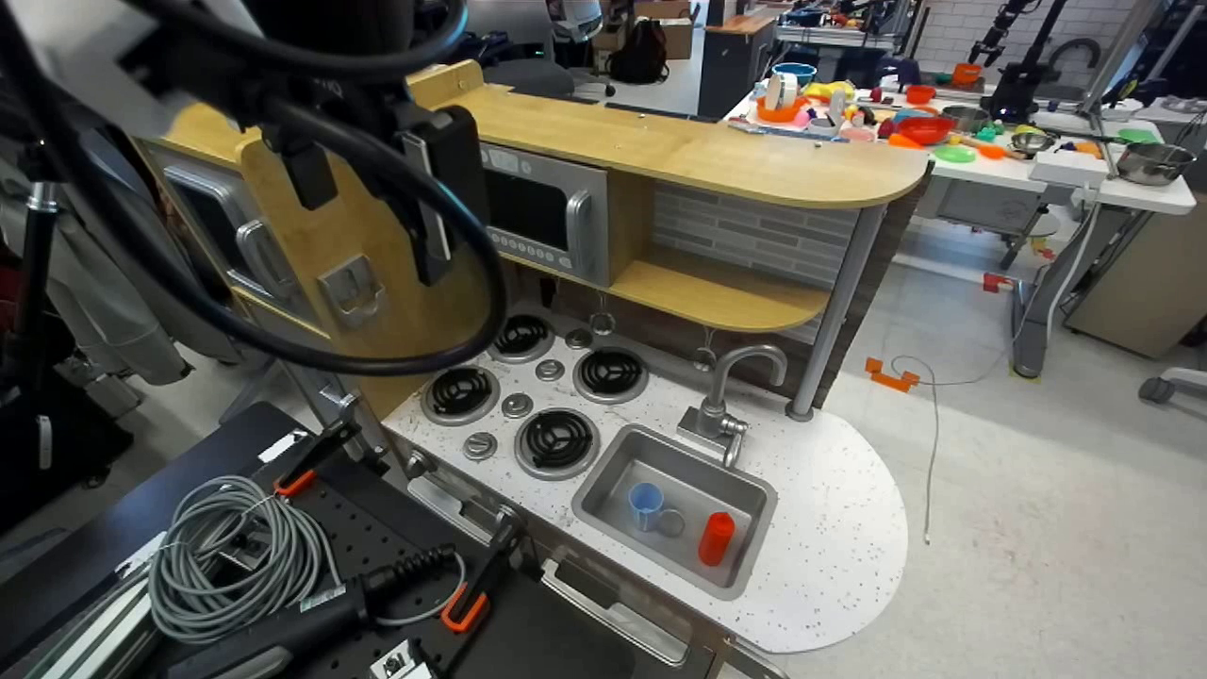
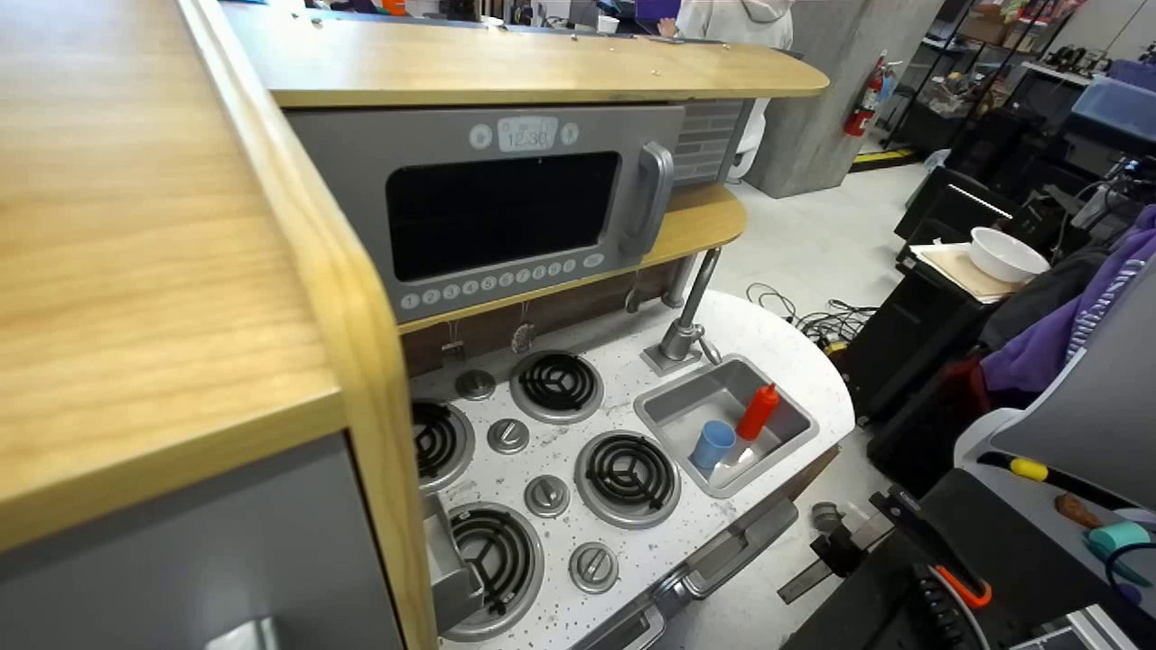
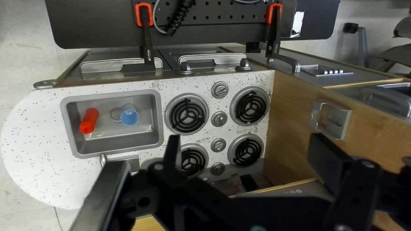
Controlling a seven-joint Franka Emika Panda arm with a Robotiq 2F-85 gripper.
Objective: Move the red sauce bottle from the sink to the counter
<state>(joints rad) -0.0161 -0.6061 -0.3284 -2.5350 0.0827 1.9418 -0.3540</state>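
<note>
The red sauce bottle [image 1: 717,538] stands in the grey sink [image 1: 698,479], at the end away from the burners. It also shows in an exterior view [image 2: 758,412] and in the wrist view [image 3: 89,120]. The white speckled counter [image 1: 839,528] surrounds the sink; its rounded end lies beyond the bottle, also in the wrist view [image 3: 35,144]. My gripper [image 3: 245,141] is open and empty, its fingers wide apart. It is high above the stove side, well away from the bottle. In an exterior view the gripper [image 1: 377,217] is partly covered by a black cable.
A blue cup [image 3: 129,117] stands in the sink beside the bottle. A faucet [image 1: 721,396] rises at the sink's back edge. Several burners [image 3: 187,114] and knobs are beside the sink. A microwave [image 2: 506,208], shelves [image 1: 726,288] and a wooden side panel [image 3: 295,118] border the stove.
</note>
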